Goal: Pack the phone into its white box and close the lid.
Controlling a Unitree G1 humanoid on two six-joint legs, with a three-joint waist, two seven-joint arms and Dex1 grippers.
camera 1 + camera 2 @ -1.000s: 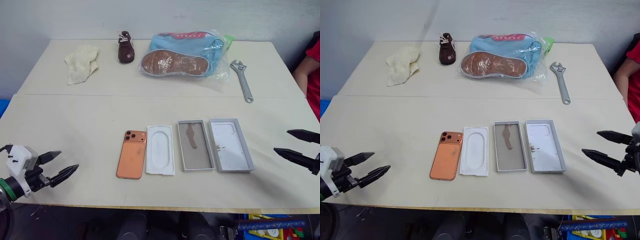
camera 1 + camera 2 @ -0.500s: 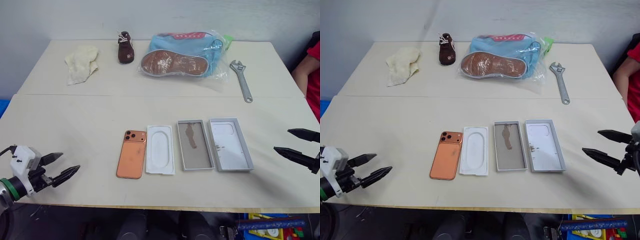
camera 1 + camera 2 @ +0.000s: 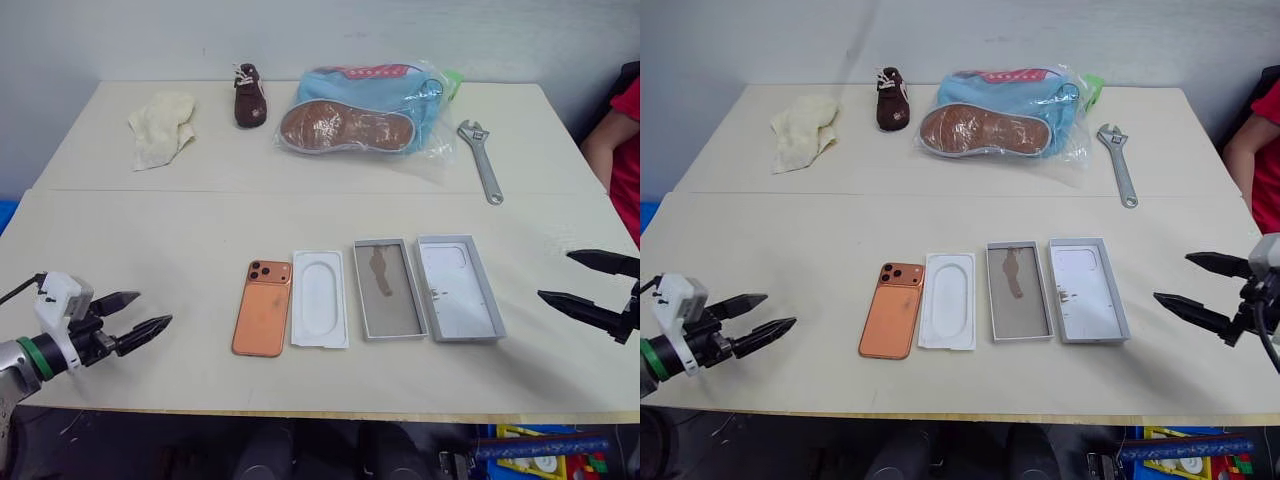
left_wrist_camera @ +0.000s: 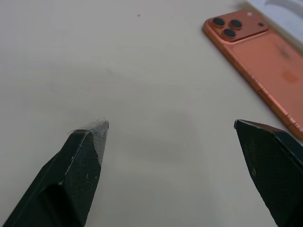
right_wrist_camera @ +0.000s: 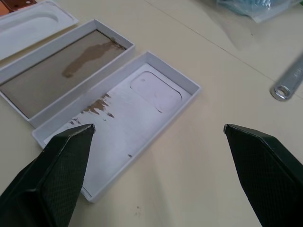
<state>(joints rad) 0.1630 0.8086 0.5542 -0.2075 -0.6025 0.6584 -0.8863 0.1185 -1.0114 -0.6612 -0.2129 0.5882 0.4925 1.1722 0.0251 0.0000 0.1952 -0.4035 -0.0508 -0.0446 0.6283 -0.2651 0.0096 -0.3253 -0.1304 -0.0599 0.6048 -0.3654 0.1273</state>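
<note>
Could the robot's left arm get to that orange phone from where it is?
Probably yes: the left gripper is open and aimed toward the phone, with only bare table between them.

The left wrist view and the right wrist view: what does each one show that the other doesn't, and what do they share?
The left wrist view shows the left pincer, open over bare table, and the top part of the orange phone, back up with its camera lenses showing.

The right wrist view shows the right pincer, open, facing the lid, the white box with its brown smudge, and the end of a wrench.

Both share the table, the white insert and, in the right wrist view, a corner of the phone.
</note>
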